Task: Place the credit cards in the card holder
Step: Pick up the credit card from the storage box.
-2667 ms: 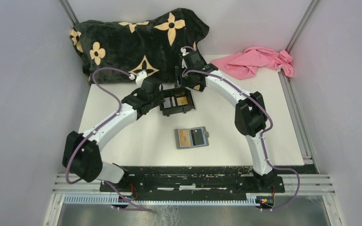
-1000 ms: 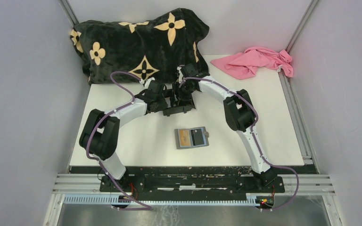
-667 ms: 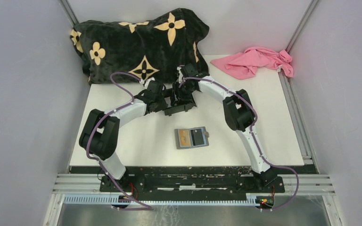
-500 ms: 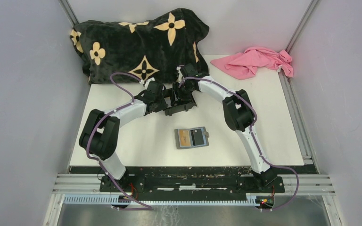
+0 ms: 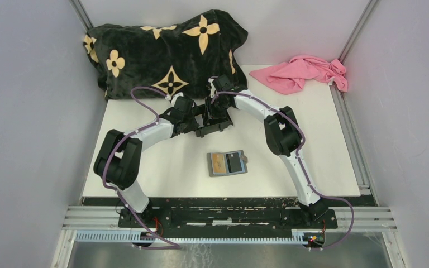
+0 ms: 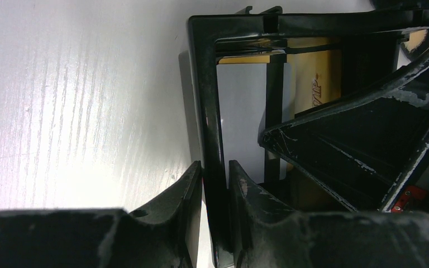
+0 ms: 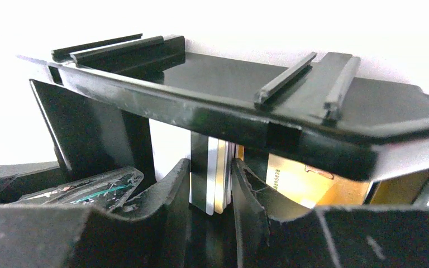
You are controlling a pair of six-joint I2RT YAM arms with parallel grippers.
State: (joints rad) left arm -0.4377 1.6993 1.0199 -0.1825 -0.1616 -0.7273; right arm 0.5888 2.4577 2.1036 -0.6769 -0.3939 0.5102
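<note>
Clamping one wall of the black box (image 6: 204, 84) with left jaws; pinching at least three upright credit cards (image 7: 212, 173) inside it with right jaws. Lying apart on bench (image 5: 167, 167): one card holder (image 5: 227, 172), two more showing inside, gold and black.

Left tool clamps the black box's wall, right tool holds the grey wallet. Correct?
No. The right tool grips a stack of cards inside the black box (right wrist view); the grey wallet lies apart, untouched. The left tool does clamp the box wall.
</note>
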